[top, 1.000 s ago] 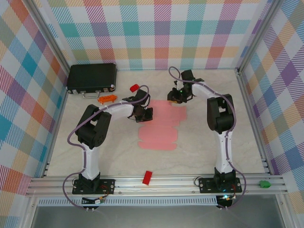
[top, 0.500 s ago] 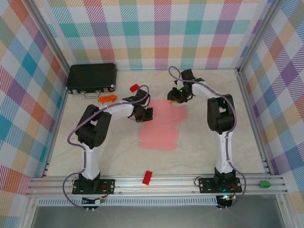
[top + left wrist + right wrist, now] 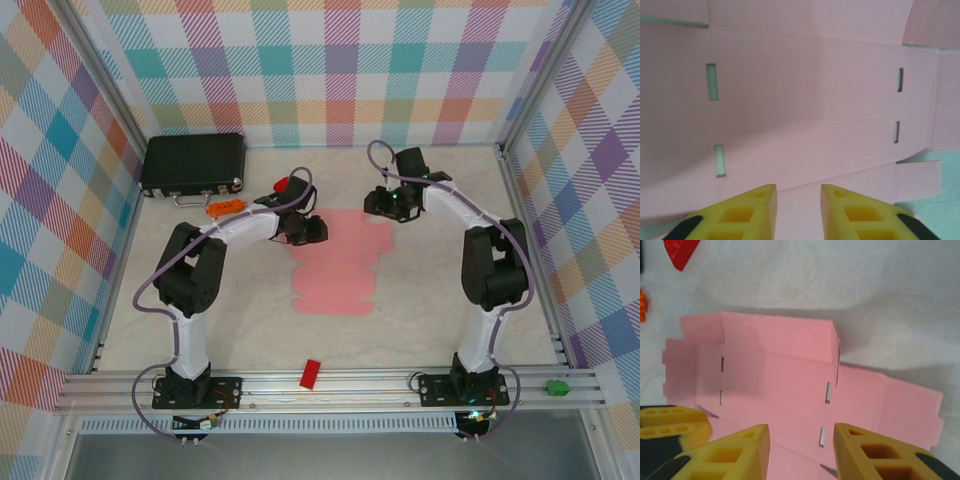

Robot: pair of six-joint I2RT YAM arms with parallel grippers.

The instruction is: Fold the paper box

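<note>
The paper box (image 3: 338, 268) is a flat light-pink die-cut sheet lying mid-table, with slots and side tabs. In the right wrist view its far panel (image 3: 775, 335) looks tilted up a little and casts a shadow on the table. My left gripper (image 3: 312, 230) hovers at the sheet's far left corner. Its yellow fingers (image 3: 752, 210) stand apart over the paper box (image 3: 800, 100), with nothing between them. My right gripper (image 3: 386, 206) is at the sheet's far right corner, open above the card, and its fingers (image 3: 740, 452) hold nothing.
A black case (image 3: 194, 163) lies at the back left. A red block (image 3: 285, 185) and a small orange object (image 3: 226, 208) sit near the left arm. Another red block (image 3: 311, 373) rests by the front rail. Checked walls enclose the table.
The left gripper has gone from shut to open and moved slightly toward the back. The right gripper has opened wider, and its arm has swung out to the right.
</note>
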